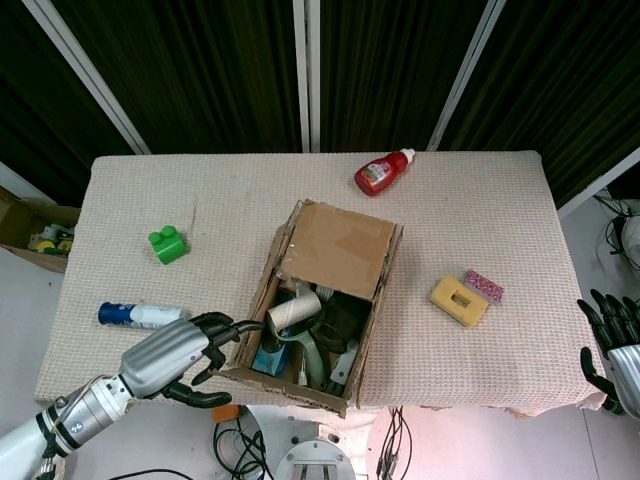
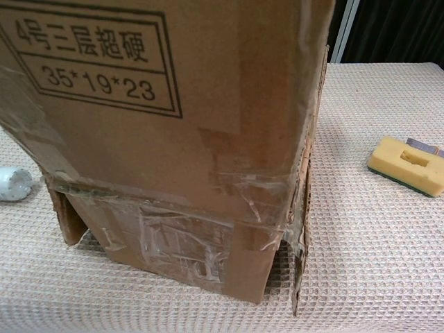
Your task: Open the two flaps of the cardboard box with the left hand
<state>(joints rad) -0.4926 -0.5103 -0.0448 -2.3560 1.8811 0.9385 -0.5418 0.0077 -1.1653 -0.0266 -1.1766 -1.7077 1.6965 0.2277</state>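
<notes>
Left hand (image 1: 178, 352) raised, fingers curled; right hand (image 1: 605, 340) spread.

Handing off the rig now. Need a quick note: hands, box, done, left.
Left hand: at the table's front edge, fingertips on the near flap of the cardboard box, which stands upright.
Right hand: idle off the table's right end, holding nothing.
Done: near flap raised, contents exposed.
Left: far flap lies over the box's rear half; open it with the left hand.
</notes>
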